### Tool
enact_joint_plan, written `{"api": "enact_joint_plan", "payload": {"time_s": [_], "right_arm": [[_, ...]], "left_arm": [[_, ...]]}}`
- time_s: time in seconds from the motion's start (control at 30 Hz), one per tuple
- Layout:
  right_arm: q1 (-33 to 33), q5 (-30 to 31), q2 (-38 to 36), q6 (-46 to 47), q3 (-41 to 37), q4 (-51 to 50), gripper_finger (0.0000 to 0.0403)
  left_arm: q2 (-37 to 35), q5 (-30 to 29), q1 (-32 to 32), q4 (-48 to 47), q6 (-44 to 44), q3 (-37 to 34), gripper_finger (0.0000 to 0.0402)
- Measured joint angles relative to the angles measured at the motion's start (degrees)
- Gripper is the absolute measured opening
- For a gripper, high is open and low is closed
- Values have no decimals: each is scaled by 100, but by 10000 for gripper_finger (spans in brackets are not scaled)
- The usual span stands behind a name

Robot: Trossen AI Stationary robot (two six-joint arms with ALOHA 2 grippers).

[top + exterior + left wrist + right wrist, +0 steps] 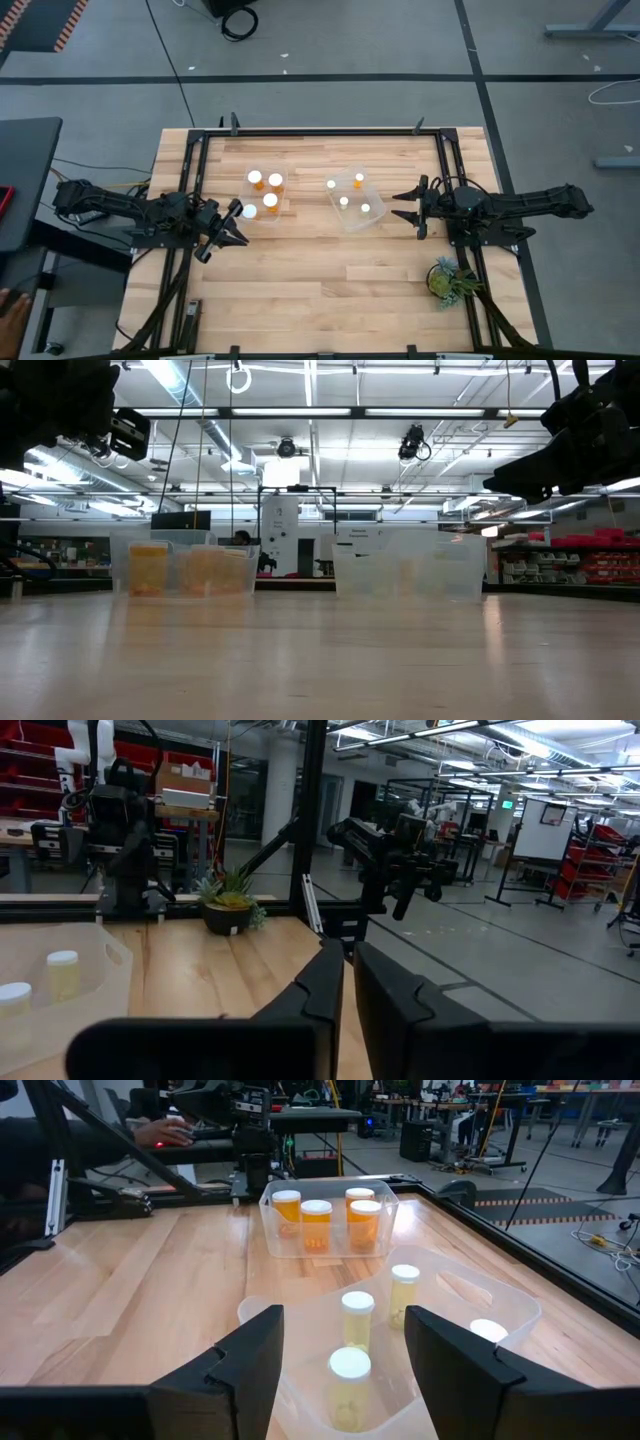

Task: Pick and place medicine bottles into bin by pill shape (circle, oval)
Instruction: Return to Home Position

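Two clear bins stand side by side at the table's middle. The left bin [266, 195] holds several orange-bodied bottles with white caps [316, 1225], standing upright. The right bin [355, 200] holds several pale-bodied bottles with white caps [357, 1320], also upright. My right gripper [402, 205] [345, 1330] is open and empty, level with the right bin's right rim and pointing at it. My left gripper [238, 226] [347, 990] is shut and empty, near the left bin's near left corner, above the table.
A small green plant [450, 278] stands near the table's right near corner, beside the right arm. A black frame [320, 131] runs round the work area. A person's hand [12, 305] shows off the table at the left. Bare wood [320, 290] lies in front of the bins.
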Motion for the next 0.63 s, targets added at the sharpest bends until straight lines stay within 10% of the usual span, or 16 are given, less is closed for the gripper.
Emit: {"api": "enact_joint_plan", "payload": {"time_s": [0.63], "right_arm": [[-2, 0, 0, 0, 0, 1, 216]], "left_arm": [[0, 0, 0, 0, 0, 0, 36]]}}
